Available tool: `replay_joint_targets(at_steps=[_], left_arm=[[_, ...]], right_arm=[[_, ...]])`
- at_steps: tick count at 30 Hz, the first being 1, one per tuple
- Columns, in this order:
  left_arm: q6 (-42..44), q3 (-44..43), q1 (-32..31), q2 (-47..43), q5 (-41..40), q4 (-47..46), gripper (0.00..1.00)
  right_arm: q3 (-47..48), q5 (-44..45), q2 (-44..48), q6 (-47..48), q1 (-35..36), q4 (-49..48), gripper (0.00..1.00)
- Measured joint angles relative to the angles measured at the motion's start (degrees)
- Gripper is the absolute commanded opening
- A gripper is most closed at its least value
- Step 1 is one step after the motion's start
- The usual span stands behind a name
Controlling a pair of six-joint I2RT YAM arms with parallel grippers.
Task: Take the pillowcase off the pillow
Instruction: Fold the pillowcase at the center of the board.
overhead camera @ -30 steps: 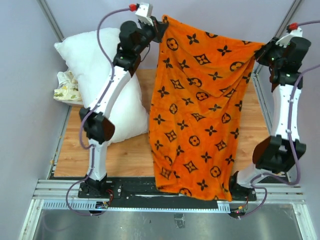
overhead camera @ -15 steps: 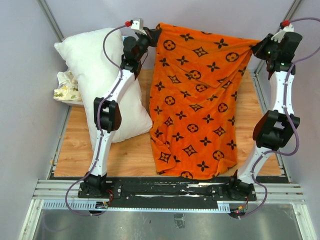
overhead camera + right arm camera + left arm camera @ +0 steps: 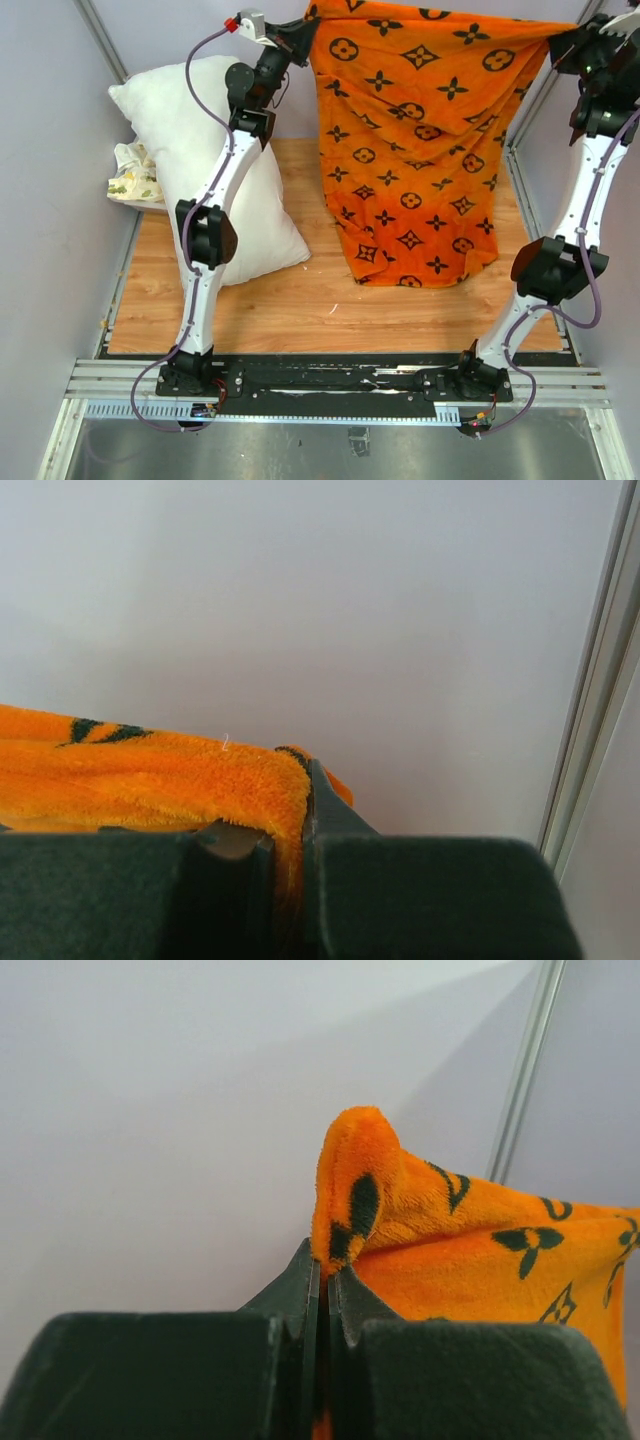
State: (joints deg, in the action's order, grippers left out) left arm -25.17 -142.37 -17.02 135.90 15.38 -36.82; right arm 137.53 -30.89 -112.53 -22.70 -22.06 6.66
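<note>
The orange pillowcase (image 3: 420,140) with black motifs hangs spread between both grippers, high at the back, with its lower edge near the wooden tabletop. My left gripper (image 3: 305,35) is shut on its upper left corner (image 3: 355,1200). My right gripper (image 3: 565,45) is shut on its upper right corner (image 3: 200,780). The plump white pillow (image 3: 190,150) lies bare on the left of the table, apart from the pillowcase, partly behind my left arm.
A small white printed cloth (image 3: 135,175) lies at the far left edge beside the pillow. Grey walls and metal frame posts (image 3: 105,40) enclose the wooden tabletop (image 3: 330,300). The black base rail (image 3: 330,380) runs along the near edge.
Both grippers have gone up and back with the pillowcase. Its lower edge has come off the near rail to the table's middle. The pillow has not moved.
</note>
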Motion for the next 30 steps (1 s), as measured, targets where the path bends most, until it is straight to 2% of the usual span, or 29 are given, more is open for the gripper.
replay_joint_targets(at_steps=[5, 9, 12, 16, 19, 23, 30], left_arm=[[-2.4, 1.9, 0.1, -0.5, 1.5, -0.3, 0.00], [-4.4, 5.8, 0.5, -3.1, 2.9, -0.3, 0.00], [-6.1, 11.3, 0.8, -8.9, 4.2, -0.5, 0.00], [-6.5, 17.3, 1.1, -20.3, 5.2, -1.4, 0.00], [-5.2, 18.1, 1.1, -29.1, 5.3, -2.9, 0.00], [-3.6, 18.1, 1.5, -39.2, 5.1, -5.4, 0.00], [-1.6, 18.8, 1.6, -49.4, 5.1, -5.4, 0.00]], right_arm=[[-12.2, -0.8, 4.3, -0.1, -0.5, -0.8, 0.01], [-14.6, -1.7, 6.6, 0.2, -0.9, 1.5, 0.01], [-15.8, -2.0, 12.1, 0.7, -1.2, 2.7, 0.01], [-16.5, 0.7, 24.5, 2.2, -1.9, 3.0, 0.01], [-13.6, 4.3, 33.6, 3.8, -2.0, 3.7, 0.01], [-6.3, 8.6, 40.2, 5.7, -2.0, 4.2, 0.01], [5.2, 14.0, 43.3, 8.0, -2.1, 8.1, 0.01]])
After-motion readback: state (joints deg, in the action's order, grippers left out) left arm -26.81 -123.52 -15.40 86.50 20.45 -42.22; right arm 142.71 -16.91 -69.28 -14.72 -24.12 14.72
